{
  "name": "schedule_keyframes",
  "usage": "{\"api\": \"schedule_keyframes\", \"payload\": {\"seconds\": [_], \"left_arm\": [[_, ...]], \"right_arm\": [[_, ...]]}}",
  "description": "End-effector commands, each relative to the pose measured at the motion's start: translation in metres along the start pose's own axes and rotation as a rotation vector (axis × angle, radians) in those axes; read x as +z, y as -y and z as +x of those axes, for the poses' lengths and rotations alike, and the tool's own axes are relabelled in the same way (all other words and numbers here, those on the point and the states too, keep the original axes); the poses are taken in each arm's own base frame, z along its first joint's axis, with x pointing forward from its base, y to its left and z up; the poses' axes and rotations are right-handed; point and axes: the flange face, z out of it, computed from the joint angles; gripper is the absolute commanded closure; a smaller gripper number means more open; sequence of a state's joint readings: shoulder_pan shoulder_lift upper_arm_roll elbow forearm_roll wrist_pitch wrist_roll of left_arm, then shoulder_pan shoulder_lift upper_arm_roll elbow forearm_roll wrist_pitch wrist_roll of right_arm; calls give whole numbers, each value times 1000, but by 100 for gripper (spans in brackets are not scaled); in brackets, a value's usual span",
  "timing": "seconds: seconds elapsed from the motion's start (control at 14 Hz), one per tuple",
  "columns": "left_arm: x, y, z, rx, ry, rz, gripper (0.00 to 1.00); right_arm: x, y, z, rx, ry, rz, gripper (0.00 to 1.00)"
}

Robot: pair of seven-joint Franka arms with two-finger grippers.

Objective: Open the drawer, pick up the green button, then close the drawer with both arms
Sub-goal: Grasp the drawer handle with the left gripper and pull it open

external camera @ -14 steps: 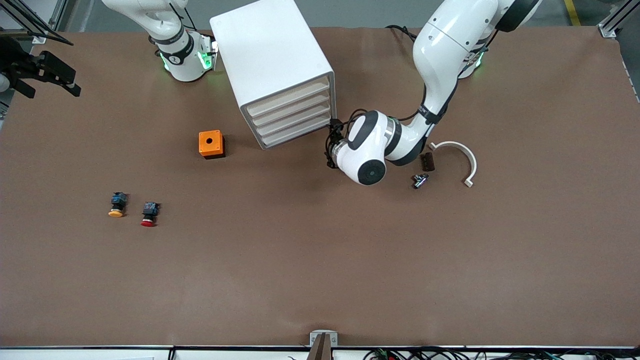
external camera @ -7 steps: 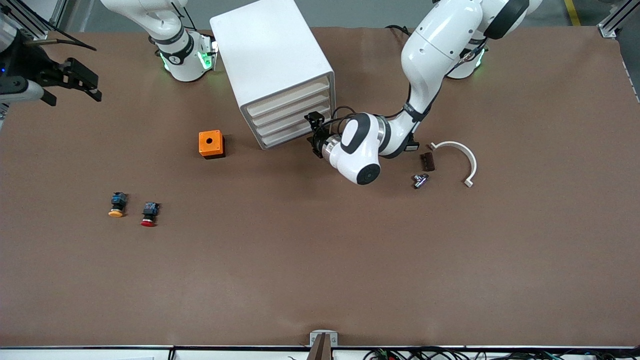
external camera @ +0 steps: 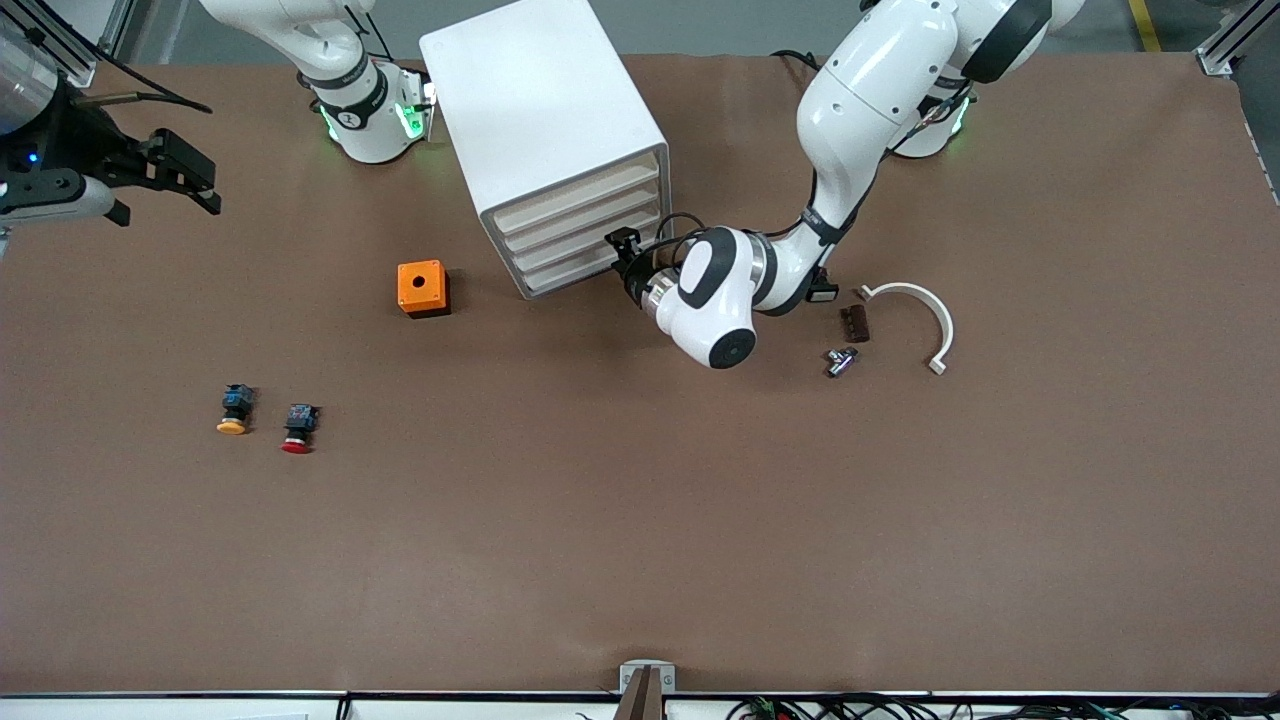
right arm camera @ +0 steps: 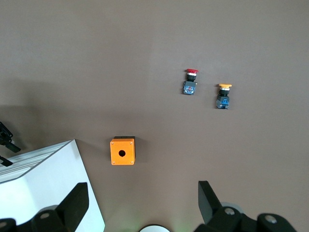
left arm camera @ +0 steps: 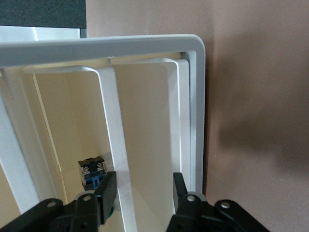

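Observation:
The white drawer cabinet (external camera: 540, 110) stands near the arms' bases, with all its drawers pushed in. My left gripper (external camera: 625, 258) is at the lower drawer fronts, at the corner toward the left arm's end. In the left wrist view the left gripper (left arm camera: 143, 193) is open, its fingers astride a drawer's white front lip (left arm camera: 116, 145). The button (left arm camera: 91, 171) lies inside a drawer: its black-and-blue body shows, and its green cap is mostly hidden by one finger (left arm camera: 106, 193). My right gripper (external camera: 165, 175) is open and empty, high over the right arm's end of the table; it also shows in the right wrist view (right arm camera: 142, 200).
An orange box (external camera: 423, 288) with a hole sits beside the cabinet. A yellow-capped button (external camera: 234, 410) and a red-capped button (external camera: 299, 428) lie nearer the front camera. A white curved piece (external camera: 925, 310), a brown block (external camera: 854, 323) and a small metal part (external camera: 840, 360) lie beside the left arm.
My left gripper has moved from beside the cabinet's corner onto the lower drawer fronts. My right gripper has moved in from the table's edge toward the cabinet.

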State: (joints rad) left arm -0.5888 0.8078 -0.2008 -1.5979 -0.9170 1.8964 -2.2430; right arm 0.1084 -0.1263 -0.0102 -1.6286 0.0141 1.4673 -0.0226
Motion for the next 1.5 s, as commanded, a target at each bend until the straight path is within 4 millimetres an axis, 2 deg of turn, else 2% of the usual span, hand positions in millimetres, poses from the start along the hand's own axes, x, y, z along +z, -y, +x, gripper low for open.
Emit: {"api": "schedule_keyframes", "payload": {"seconds": [0.0, 0.29, 0.64, 0.86, 0.93, 1.0, 1.29, 1.43], "left_arm": [[5, 4, -5, -32, 21, 37, 46], [2, 6, -6, -38, 24, 59, 46], [16, 5, -4, -41, 7, 67, 46], [34, 6, -4, -39, -19, 73, 67], [35, 6, -3, -40, -19, 74, 81], [35, 5, -3, -40, -21, 73, 100], [24, -2, -1, -41, -9, 64, 100], [12, -6, -8, -26, 8, 47, 100]], "right_arm": [[-6, 1, 4, 8, -1, -11, 0], [-6, 3, 4, -2, -1, -11, 0], [-4, 16, 18, -24, -1, -9, 0], [-4, 18, 20, -19, -4, -13, 0], [-2, 22, 22, -9, -1, -13, 0], [-1, 31, 22, 22, 2, -14, 0], [20, 64, 24, 85, 72, -25, 0], [20, 104, 18, 149, 72, -38, 0]]}}
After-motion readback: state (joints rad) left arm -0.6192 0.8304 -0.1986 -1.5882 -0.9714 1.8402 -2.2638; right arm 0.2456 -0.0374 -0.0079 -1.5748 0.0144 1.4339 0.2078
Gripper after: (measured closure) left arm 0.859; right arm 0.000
